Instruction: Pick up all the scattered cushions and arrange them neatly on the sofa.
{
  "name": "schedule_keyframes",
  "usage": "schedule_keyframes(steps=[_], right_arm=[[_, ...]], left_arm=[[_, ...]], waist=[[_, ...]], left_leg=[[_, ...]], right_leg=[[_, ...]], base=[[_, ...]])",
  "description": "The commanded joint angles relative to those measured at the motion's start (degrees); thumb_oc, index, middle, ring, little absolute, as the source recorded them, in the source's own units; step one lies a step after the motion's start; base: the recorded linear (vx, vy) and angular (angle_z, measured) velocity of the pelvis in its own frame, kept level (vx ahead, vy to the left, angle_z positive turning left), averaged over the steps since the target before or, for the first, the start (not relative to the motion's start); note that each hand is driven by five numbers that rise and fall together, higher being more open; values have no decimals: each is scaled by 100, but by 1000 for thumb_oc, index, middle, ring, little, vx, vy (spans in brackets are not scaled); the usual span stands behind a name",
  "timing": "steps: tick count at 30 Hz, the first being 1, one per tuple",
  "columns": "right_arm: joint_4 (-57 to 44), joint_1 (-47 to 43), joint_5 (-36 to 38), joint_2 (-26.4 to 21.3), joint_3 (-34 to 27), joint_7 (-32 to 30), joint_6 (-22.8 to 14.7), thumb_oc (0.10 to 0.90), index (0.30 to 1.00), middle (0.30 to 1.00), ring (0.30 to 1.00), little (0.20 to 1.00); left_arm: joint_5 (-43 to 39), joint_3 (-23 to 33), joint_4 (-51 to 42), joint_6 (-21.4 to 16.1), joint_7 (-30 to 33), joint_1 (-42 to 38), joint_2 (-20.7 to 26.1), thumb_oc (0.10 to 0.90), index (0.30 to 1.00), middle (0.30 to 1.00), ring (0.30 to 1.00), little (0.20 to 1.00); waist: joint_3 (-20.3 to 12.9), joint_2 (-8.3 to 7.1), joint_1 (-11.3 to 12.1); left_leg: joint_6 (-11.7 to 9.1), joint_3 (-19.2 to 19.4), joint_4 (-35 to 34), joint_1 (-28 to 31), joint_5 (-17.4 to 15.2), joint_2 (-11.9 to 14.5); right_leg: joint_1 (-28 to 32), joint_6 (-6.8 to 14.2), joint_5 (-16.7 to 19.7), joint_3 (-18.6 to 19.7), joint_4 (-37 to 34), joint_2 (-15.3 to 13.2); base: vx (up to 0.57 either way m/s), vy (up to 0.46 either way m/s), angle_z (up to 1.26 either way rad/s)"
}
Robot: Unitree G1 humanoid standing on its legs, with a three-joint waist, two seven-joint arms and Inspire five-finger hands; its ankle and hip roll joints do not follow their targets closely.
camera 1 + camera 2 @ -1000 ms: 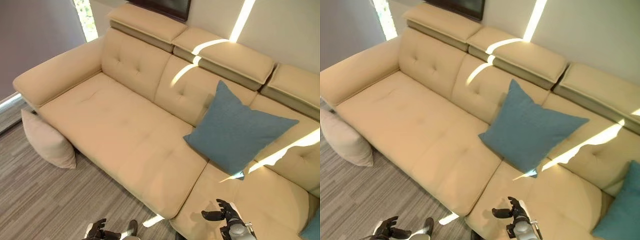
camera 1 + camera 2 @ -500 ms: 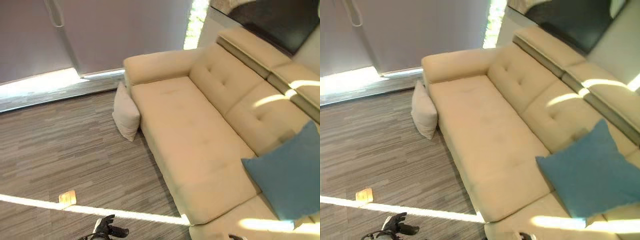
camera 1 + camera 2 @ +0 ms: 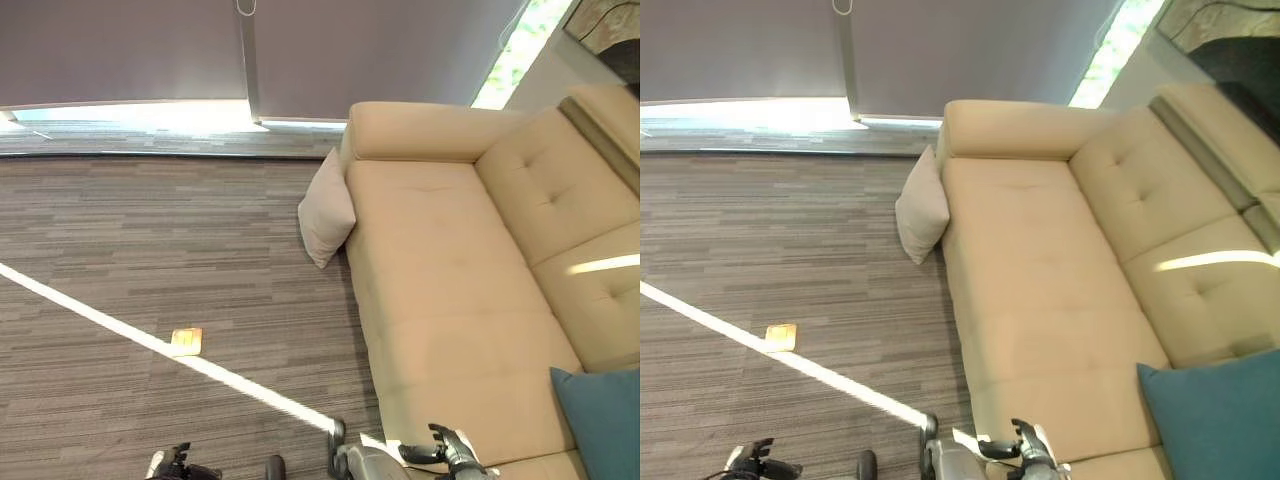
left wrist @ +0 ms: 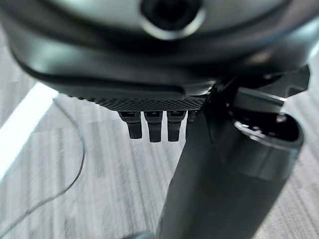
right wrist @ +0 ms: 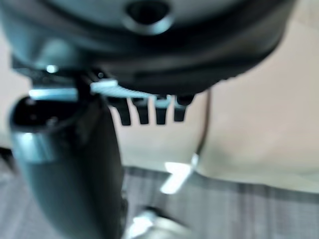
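Beige cushion (image 3: 327,212) sits on the floor (image 3: 150,260), propped upright against the sofa (image 3: 450,280) front, just below the armrest. Blue cushion (image 3: 1220,420) is already on the seat near the sofa's middle, partly cut off by the frame edge. So one cushion left to fetch, judging by what shows.

Left hand (image 3: 178,466) hangs low over the floor, well apart from the beige cushion; its wrist view shows fingers (image 4: 152,127) straight, spread, holding nothing. Right hand (image 3: 445,452) hovers near the seat's front edge, fingers (image 5: 144,113) also straight and empty.

Small tan tile-like scrap (image 3: 186,341) lies on the floor beside a sunlight stripe; not a cushion, ignore.

Risks from here:
- Cushion is soft & leaning; a one-hand pinch at a corner could let it flop or slip out. Prob. needs both hands or a deep grasp.
- It's low and tight to the sofa base, so reaching down means a deep bend; balance may suffer on two legs.
- Pushing at it could wedge it harder against the sofa or tip it flat.
- Bright glare may muddle depth when closing in.
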Motion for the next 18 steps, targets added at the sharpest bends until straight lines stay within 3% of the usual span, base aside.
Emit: schedule_keyframes(steps=[1,4,5,8,9,10,12,13,16,17,18], right_arm=[[43,-114,-76,-345,23,-157,-168,800,900,900,900,900],[54,52,-38,-375,-70,-150,-190,800,900,900,900,900],[54,44,-35,-387,-73,-148,-200,800,900,900,900,900],[28,-8,-55,-437,-5,-135,-199,800,900,900,900,900],[71,-54,-39,-471,14,-140,-167,800,900,900,900,900],[72,-55,-39,-471,14,-141,-167,800,900,900,900,900],[96,-74,-45,-475,29,-148,-146,800,900,900,900,900],[116,-90,-93,-482,67,-157,-118,800,900,900,900,900],[125,-57,-159,-473,109,-199,-94,800,900,900,900,900],[124,-56,-160,-472,110,-199,-94,800,900,900,900,900],[126,-2,-152,-441,108,-206,-88,800,900,900,900,900]], left_arm=[[3,-53,-80,-212,1,-66,180,800,900,900,900,900],[60,-135,-78,-202,-43,-8,56,800,900,900,900,900],[60,-162,-99,-205,-38,-8,33,800,900,900,900,900],[36,-221,-232,-193,-46,0,2,800,900,900,900,900],[-14,-228,-270,-171,-63,-12,6,800,900,900,900,900],[-14,-228,-270,-170,-63,-12,6,800,900,900,900,900],[-11,-216,-263,-159,-62,-5,8,800,900,900,900,900],[12,-204,-219,-135,-57,30,33,800,900,900,900,900],[44,-130,-173,-111,-52,114,82,800,900,900,900,900],[44,-130,-173,-111,-52,116,82,800,900,900,900,900],[12,-76,-134,-100,-31,149,112,800,900,900,900,900]], waist=[[-178,-134,-127],[-303,-77,-279],[-351,-69,-322],[-375,-97,-308],[-360,-175,-236],[-358,-170,-229],[-362,-224,-173],[-407,-286,-104],[-437,-255,6],[-434,-260,7],[-424,-272,40]], left_leg=[[-462,-285,422,108,-588,-326],[-642,-411,655,273,-760,-285],[-708,-370,824,210,-670,-274],[-947,15,1691,-151,-431,-173],[-963,455,1980,-534,-433,-16],[-964,461,2007,-544,-451,-8],[-904,640,2028,-733,-555,47],[-809,835,1701,-929,-574,158],[-864,994,1024,-1090,-32,447],[-866,996,1002,-1073,-21,443],[-937,1107,855,-1291,306,626]], right_leg=[[598,192,224,-92,-345,-42],[865,18,131,78,-361,20],[947,5,153,30,-430,-11],[1294,-64,112,-62,-629,-77],[1494,-89,20,-143,-727,-180],[1494,-90,20,-138,-727,-173],[1576,-85,-22,-169,-768,-228],[1679,-48,-90,-198,-849,-253],[1841,-35,-241,-217,-888,-168],[1847,-36,-243,-216,-888,-171],[1990,-51,-363,-232,-914,-140]], base=[[223,-42,121],[251,-96,93],[296,-158,64],[169,-74,66],[116,-41,51],[118,-45,28],[99,-19,14],[184,-4,14],[186,33,17],[187,80,4],[166,81,-4]])
